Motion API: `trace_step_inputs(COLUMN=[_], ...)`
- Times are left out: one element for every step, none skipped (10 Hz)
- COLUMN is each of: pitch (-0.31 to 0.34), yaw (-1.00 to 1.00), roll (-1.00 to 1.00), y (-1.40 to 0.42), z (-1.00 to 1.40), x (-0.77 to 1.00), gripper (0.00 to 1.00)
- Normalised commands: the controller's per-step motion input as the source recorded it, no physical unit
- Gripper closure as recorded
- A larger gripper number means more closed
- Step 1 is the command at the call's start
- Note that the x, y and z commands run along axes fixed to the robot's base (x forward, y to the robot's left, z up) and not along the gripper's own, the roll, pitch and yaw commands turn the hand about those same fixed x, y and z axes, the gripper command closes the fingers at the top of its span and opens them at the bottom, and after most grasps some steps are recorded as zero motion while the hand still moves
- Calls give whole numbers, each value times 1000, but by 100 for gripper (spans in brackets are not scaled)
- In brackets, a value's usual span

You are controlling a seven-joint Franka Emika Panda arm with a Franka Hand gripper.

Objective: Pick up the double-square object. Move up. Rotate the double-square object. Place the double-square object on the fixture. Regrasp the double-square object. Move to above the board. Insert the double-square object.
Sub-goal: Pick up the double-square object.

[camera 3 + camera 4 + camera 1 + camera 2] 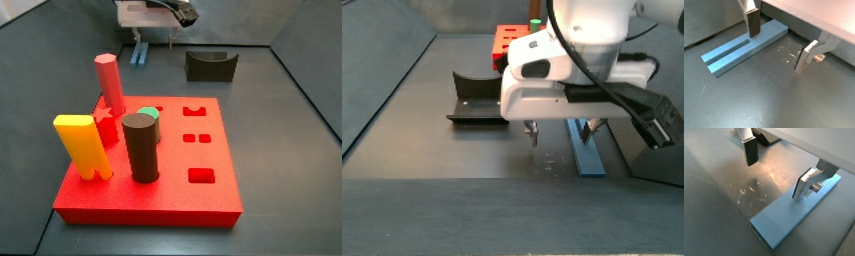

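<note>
While the dark grey floor (287,150) runs wide and flat under everything, low dark walls stand around its edges in both side views. It looks a bit scratched and shiny near the gripper in a wrist view.

The biggest thing on the floor is the board (214,200), a flat red slab with shaped holes in its top. A tall red peg (110,85), a yellow peg (83,147) with two legs, a dark brown cylinder (140,148) and a small green piece (148,115) stand in it.

Next in size is the fixture (210,65), a small dark block with a dip in its top. It sits on the floor past the far end of the board.

The double-square object (744,46) is a long, slim blue bar. It lies flat on the floor, and a groove splits one end into two square prongs.

The gripper (777,46) hangs low over it with its silver fingers spread apart and holding nothing. One finger (753,24) is right above the bar, and I cannot tell if they touch. In a side view the bar (587,150) lies on the floor under the white arm (563,70).
</note>
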Motion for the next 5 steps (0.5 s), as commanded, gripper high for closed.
trace_step_inputs(pitch=[-116, -163, -167, -164, -149], yaw=[-20, 0, 0, 0, 0], roll=[0, 0, 0, -26, -67], y=[-94, -94, -11, 0, 0], z=[77, -86, -217, -277, -209], x=[-174, -300, -314, -169, -129], gripper=[0, 0, 0, 0, 0])
